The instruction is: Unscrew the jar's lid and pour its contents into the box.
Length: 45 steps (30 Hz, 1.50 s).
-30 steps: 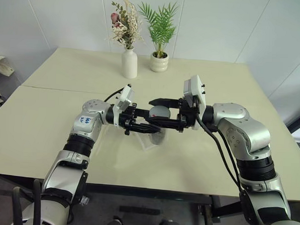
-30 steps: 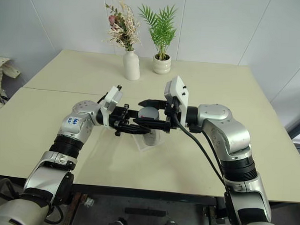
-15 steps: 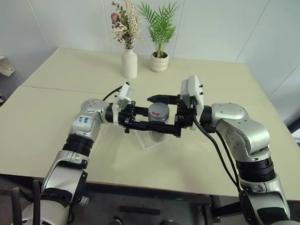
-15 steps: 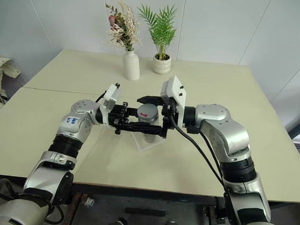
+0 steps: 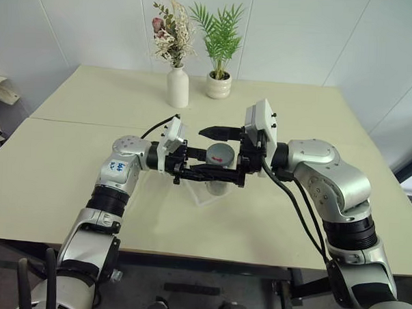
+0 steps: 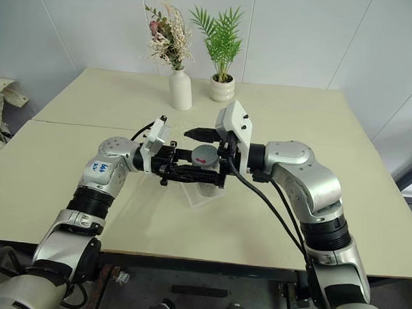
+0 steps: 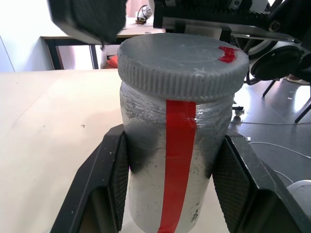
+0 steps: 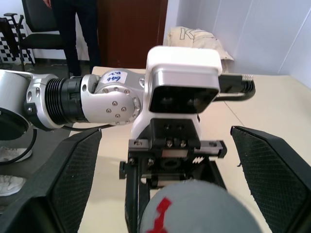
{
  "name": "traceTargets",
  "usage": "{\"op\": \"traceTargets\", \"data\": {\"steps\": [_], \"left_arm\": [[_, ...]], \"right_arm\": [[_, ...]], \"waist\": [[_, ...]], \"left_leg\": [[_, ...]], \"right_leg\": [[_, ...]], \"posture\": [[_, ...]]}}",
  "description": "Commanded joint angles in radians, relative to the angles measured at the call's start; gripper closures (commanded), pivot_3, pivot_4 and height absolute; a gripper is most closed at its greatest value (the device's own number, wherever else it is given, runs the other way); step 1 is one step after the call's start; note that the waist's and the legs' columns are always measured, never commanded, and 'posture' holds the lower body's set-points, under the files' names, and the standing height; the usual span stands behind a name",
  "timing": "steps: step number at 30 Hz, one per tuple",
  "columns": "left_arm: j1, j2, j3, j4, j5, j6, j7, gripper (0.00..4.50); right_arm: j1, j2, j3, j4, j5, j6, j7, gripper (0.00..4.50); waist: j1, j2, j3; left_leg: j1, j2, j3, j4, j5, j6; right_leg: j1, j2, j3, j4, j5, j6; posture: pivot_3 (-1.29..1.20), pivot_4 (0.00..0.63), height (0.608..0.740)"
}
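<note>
One jar [image 7: 170, 160] w/ one lid [image 7: 182, 63] on, left gripper [image 7: 170, 194] clamping jar, right gripper [image 8: 167, 160] spread wide, one box [image 5: 205, 193].

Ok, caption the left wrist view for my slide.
Left gripper clamps the jar, lid still screwed on, red tape down its side.

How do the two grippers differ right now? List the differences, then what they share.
The left gripper is shut on the jar, one pad on each side of its body; the right gripper is open, its fingers standing wide of the lid, touching nothing. The left sits at the jar's body, the right at lid height. Both reach in level from opposite sides over the box.
</note>
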Motion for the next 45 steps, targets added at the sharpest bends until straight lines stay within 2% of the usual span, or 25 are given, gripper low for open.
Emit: {"op": "traceTargets", "data": {"steps": [1,22,45], "left_arm": [[0.002,0.001,-0.001,-0.048,-0.009,0.004,0.004,2.43],[0.012,0.025,0.005,-0.086,-0.012,0.035,0.004,2.43],[0.007,0.058,0.016,-0.028,0.000,0.005,0.017,2.43]], "right_arm": [[-0.021,0.012,0.008,0.001,-0.003,-0.034,0.007,0.02],[-0.054,0.003,0.004,0.147,-0.072,-0.126,0.046,0.02],[0.052,-0.165,-0.119,-0.010,0.002,-0.013,-0.003,0.02]], "waist": [[0.000,0.000,0.000],[-0.001,0.000,0.000],[0.001,0.002,0.002]], "left_leg": [[0.000,0.000,0.000,0.000,0.000,0.000],[0.000,0.000,0.000,0.000,0.000,0.000],[0.000,0.000,0.000,0.000,0.000,0.000]], "right_leg": [[0.000,0.000,0.000,0.000,0.000,0.000],[0.000,0.000,0.000,0.000,0.000,0.000],[0.000,0.000,0.000,0.000,0.000,0.000]], "posture": [[0.00,0.150,0.740],[0.00,0.150,0.740],[0.00,0.150,0.740]]}}
